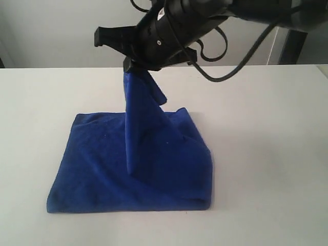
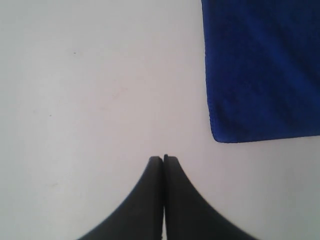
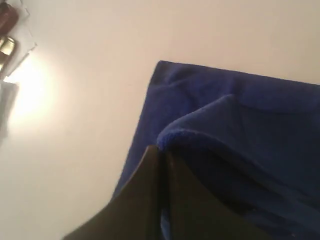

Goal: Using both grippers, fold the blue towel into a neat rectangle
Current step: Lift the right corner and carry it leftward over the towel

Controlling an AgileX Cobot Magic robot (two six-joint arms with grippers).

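Towel: blue towel (image 1: 102, 169) lies mid-frame on the table (image 1: 266, 154), 1 part raised in a peak.
Right gripper (image 1: 134, 66): pinching that peak, upper centre.
Left gripper (image 2: 163, 159): clenched empty, beside a towel corner.

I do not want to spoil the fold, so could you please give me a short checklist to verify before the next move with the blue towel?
1. Right gripper is shut on the royal-blue soft microfibre towel: ok, it pinches a raised part.
2. Rest of the towel lies on the flat white table: ok.
3. Left gripper has a grip on the towel: not ok, it is shut over bare table beside a towel corner.
4. Far edge is straight under the raised cloth: cannot tell, it is partly hidden.
5. Position of the small white tag: cannot tell, it does not show.
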